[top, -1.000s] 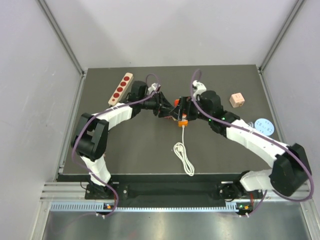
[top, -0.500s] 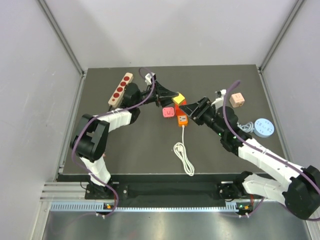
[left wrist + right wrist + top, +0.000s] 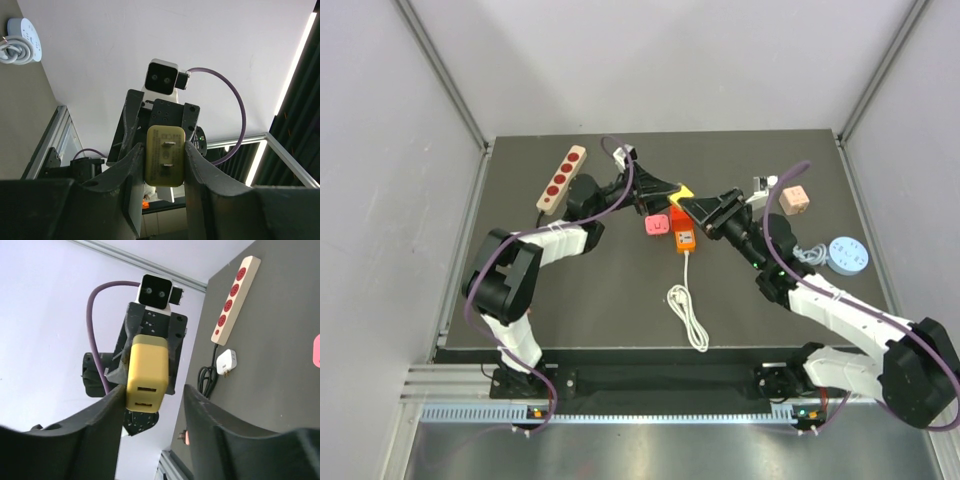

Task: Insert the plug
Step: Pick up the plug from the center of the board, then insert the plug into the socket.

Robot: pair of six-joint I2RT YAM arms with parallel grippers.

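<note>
My left gripper (image 3: 670, 190) is shut on a yellow two-pronged adapter block (image 3: 681, 193) and holds it above the table; in the left wrist view the block (image 3: 164, 162) sits between the fingers, prongs toward the camera. My right gripper (image 3: 698, 207) is open, its fingers either side of the same yellow block (image 3: 147, 372), which lies close to the left finger (image 3: 107, 410). A pinkish-red squarish plug (image 3: 656, 225) lies on the table, beside the small orange power strip (image 3: 683, 238). Neither gripper touches them.
A beige strip with red sockets (image 3: 561, 178) lies at the back left. A white plug adapter lies near it, beside the strip's black cord. A peach cube (image 3: 794, 200) and a round pale-blue socket (image 3: 848, 254) sit at the right. The orange strip's white cable (image 3: 690, 315) trails forward.
Both grippers rose higher above the orange strip. The left one went up holding the yellow block. The right arm swung out to the right, then brought its open fingers back around the block.
</note>
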